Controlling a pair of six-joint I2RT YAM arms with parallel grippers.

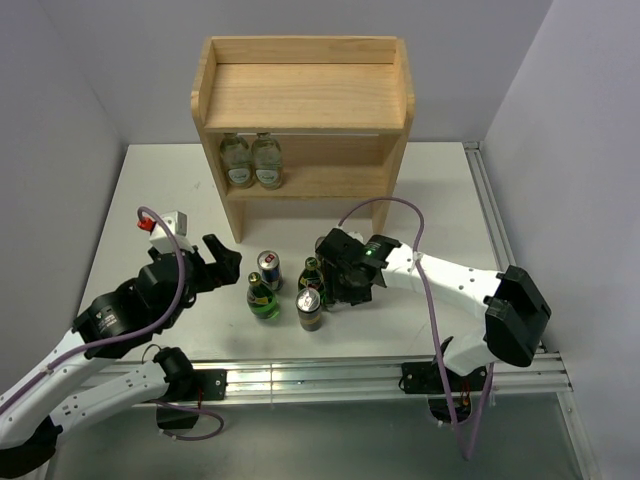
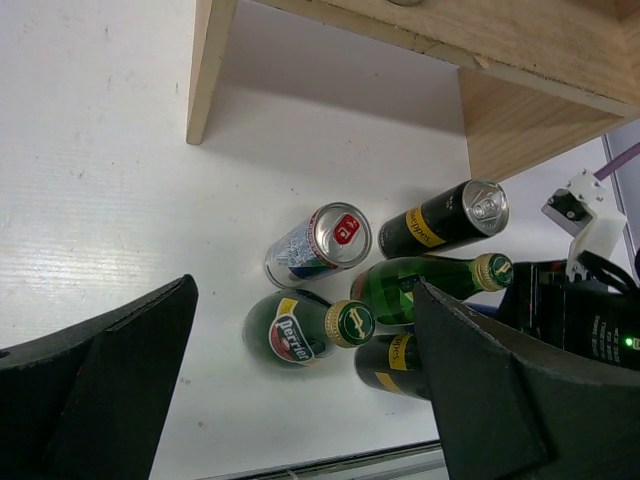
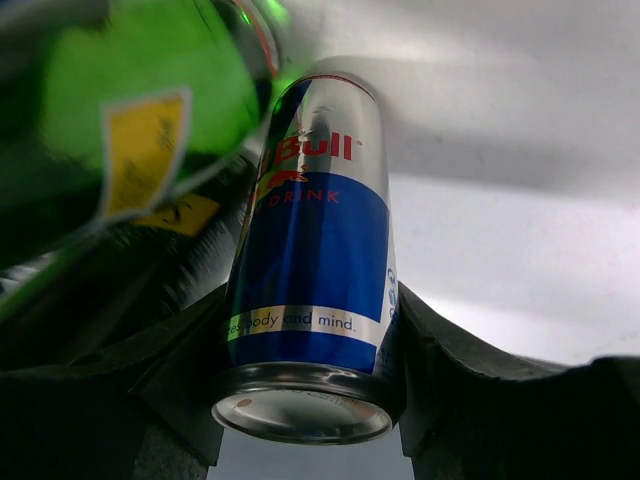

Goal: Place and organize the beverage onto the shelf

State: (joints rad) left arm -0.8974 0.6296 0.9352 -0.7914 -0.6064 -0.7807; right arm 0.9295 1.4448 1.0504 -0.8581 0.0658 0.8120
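Observation:
The wooden shelf point(image 1: 300, 100) stands at the back of the table. Several drinks stand in a cluster in front of it. In the top view I see a blue-and-silver can point(image 1: 269, 268), two green bottles point(image 1: 262, 297) point(image 1: 311, 272) and a black can point(image 1: 310, 308). My right gripper point(image 1: 335, 278) is at the cluster's right side, shut on the second blue-and-silver can point(image 3: 310, 250), with a green bottle point(image 3: 140, 110) close on its left. My left gripper point(image 1: 228, 262) is open and empty, left of the cluster. Its wrist view shows both black cans point(image 2: 445, 217) point(image 2: 395, 362).
Two clear pale bottles point(image 1: 252, 160) stand on the left of the shelf's lower tier. The top board point(image 1: 300, 95) holds nothing. The table's metal front rail point(image 1: 320, 380) runs just in front of the cluster's near side.

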